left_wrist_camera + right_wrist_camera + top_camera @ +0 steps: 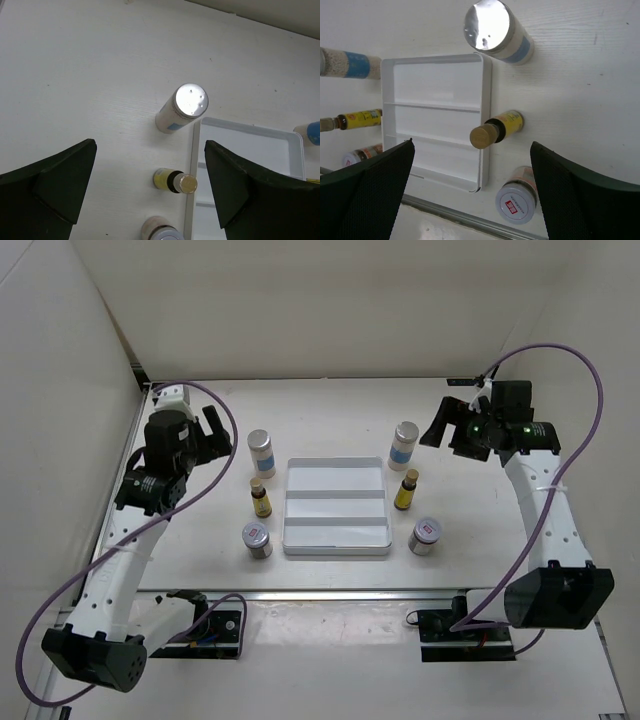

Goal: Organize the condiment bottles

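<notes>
Six condiment bottles stand on the table beside a white ridged tray (pixel 335 505). Left of it are a tall white blue-banded bottle (pixel 261 452), a tiny yellow bottle (pixel 261 499) and a silver-lidded jar (pixel 257 538). Right of it are a tall white bottle (pixel 404 444), a yellow bottle (pixel 407 489) and a jar (pixel 425 535). My left gripper (pixel 210 425) is open and empty, raised left of the left tall bottle (pixel 181 108). My right gripper (pixel 447 418) is open and empty, raised right of the right tall bottle (pixel 497 31).
The tray's three compartments hold nothing (pixel 437 122). White walls enclose the table at the back and left (pixel 90 390). A metal rail (pixel 330 593) runs along the near table edge. Purple cables loop from both arms.
</notes>
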`<state>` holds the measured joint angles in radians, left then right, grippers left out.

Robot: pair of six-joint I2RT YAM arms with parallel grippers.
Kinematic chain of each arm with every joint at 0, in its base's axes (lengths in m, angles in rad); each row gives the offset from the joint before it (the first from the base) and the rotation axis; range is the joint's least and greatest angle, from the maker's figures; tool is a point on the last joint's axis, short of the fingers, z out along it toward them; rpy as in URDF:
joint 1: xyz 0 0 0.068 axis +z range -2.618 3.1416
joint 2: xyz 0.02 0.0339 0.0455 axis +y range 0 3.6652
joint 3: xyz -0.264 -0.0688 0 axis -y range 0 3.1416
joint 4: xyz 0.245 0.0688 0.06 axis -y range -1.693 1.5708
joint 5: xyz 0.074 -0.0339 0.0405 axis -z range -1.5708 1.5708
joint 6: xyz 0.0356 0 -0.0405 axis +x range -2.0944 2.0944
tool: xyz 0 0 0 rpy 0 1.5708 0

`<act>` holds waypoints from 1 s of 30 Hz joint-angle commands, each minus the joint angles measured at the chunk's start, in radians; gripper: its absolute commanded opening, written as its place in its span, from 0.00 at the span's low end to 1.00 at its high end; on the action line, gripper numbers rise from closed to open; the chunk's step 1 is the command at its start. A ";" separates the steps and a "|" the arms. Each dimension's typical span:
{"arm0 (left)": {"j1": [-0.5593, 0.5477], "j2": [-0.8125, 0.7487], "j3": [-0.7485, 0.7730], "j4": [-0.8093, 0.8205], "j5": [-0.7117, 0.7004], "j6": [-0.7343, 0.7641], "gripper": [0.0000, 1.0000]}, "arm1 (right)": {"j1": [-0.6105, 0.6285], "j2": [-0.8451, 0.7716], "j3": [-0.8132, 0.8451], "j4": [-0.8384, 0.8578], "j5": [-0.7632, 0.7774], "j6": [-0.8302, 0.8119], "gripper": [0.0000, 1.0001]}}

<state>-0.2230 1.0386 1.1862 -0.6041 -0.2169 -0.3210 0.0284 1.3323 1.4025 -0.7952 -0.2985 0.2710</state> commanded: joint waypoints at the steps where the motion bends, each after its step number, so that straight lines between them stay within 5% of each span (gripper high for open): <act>1: -0.003 -0.041 -0.055 -0.006 0.033 -0.067 1.00 | 0.001 -0.074 -0.031 -0.065 0.132 0.016 1.00; 13: -0.078 -0.112 -0.174 -0.025 -0.047 -0.033 1.00 | 0.001 -0.261 -0.217 -0.355 0.187 -0.013 1.00; 18: -0.078 -0.091 -0.186 -0.092 -0.088 -0.024 1.00 | 0.120 -0.289 -0.250 -0.395 0.278 0.020 1.00; 30: -0.087 -0.081 -0.209 -0.092 -0.079 -0.033 1.00 | 0.191 -0.078 -0.278 -0.407 0.300 0.171 1.00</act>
<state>-0.3000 0.9623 0.9764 -0.6971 -0.2775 -0.3569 0.1818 1.2102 1.1320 -1.1877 -0.0177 0.3790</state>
